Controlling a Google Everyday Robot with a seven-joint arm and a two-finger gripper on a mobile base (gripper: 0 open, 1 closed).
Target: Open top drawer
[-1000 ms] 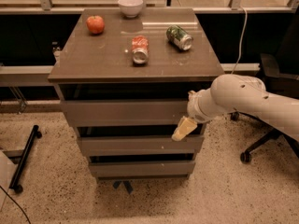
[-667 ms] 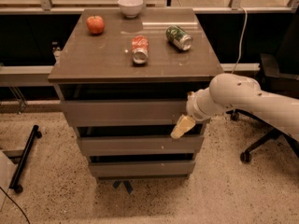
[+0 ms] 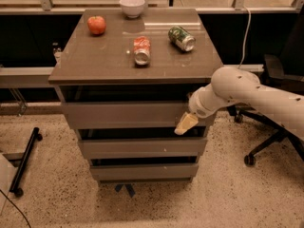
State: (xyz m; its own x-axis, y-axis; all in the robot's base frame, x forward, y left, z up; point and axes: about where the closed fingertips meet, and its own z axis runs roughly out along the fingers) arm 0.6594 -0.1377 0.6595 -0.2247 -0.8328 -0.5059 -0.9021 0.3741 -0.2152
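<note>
- A black bar on small wheels (image 3: 26,160) lies on the speckled floor at the far left, well apart from the cabinet.
- A red apple (image 3: 96,25) sits on the left rear part of the brown cabinet top (image 3: 95,63).
- A white bowl (image 3: 132,6) stands upright at the back edge of the top, right of the apple.
- A red can (image 3: 141,50) lies on its side near the middle of the top.
- A green can (image 3: 181,38) lies on its side right of the red can and apart from it.
- The top drawer (image 3: 118,115) is the uppermost of three grey-brown fronts. It sits directly under the cabinet top, with a dark gap showing above its panel.
- The middle drawer (image 3: 137,147) and the bottom drawer (image 3: 142,171) sit below it, each with a dark gap above.
- The gripper (image 3: 186,123) is pale yellow and points down and to the left. It is at the right end of the top drawer's front, astride the panel's top edge.
- The gripper is still mostly open, and no hold on anything is visible.
- The white arm (image 3: 251,94) reaches in from the right edge, bending at a rounded joint just right of the cabinet.
- A black office chair (image 3: 273,141) stands on the floor behind the arm.
</note>
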